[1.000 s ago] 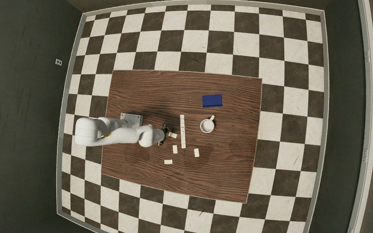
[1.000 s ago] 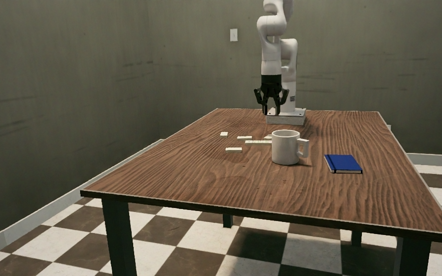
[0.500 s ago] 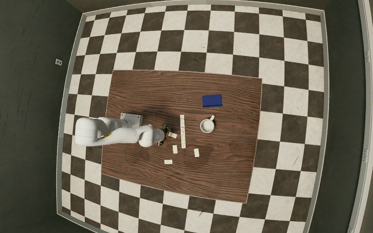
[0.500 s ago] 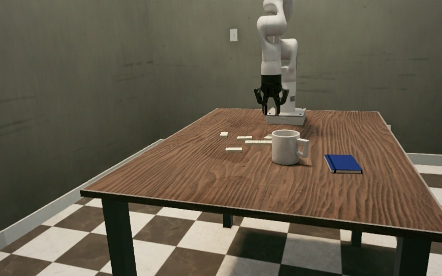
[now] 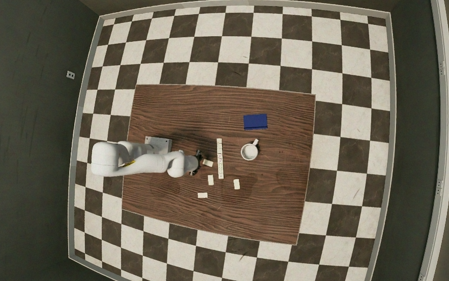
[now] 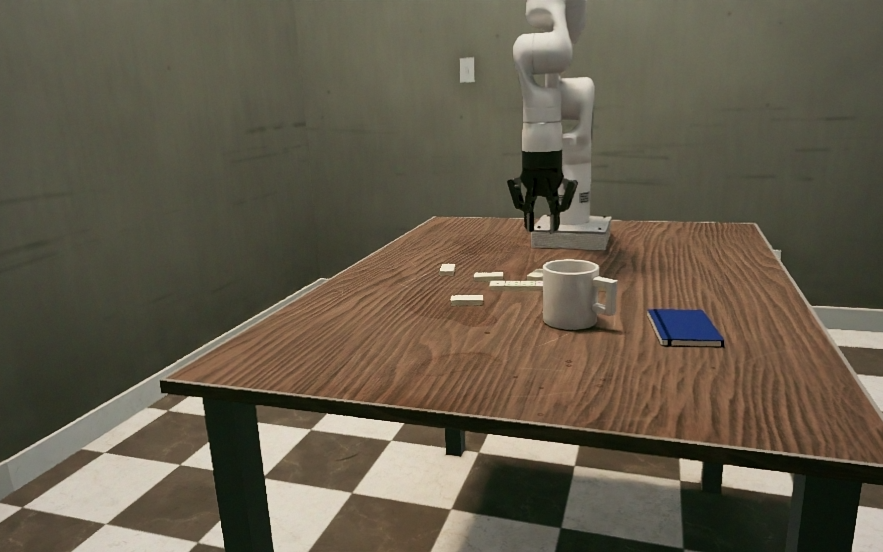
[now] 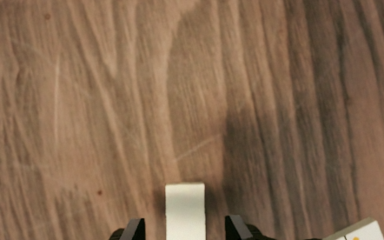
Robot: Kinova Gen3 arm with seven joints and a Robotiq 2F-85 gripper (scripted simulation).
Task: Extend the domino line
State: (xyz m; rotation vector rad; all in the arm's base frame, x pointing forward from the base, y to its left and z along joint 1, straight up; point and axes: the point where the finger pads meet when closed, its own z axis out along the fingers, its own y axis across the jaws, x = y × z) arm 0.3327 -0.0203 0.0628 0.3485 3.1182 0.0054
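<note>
The pincer (image 6: 541, 222) hangs above the surface (image 6: 376, 342) with its fingers about half apart, gripping nothing. A face-down domino (image 7: 185, 210) lies below between them, gaps either side; the line (image 5: 219, 158) lies just beyond.

The brown rectangular table (image 6: 389, 342) shows matt, strongly grained wood. The small cream dominoes (image 5: 210, 179) look smooth and matt, the white mug (image 6: 570, 294) like glazed ceramic, the blue notebook (image 6: 684, 326) matt-covered.

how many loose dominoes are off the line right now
4 in the top view: one beside the gripper, one just below that, one past the line's lower end, one farthest out. The arm could hide another.
</note>
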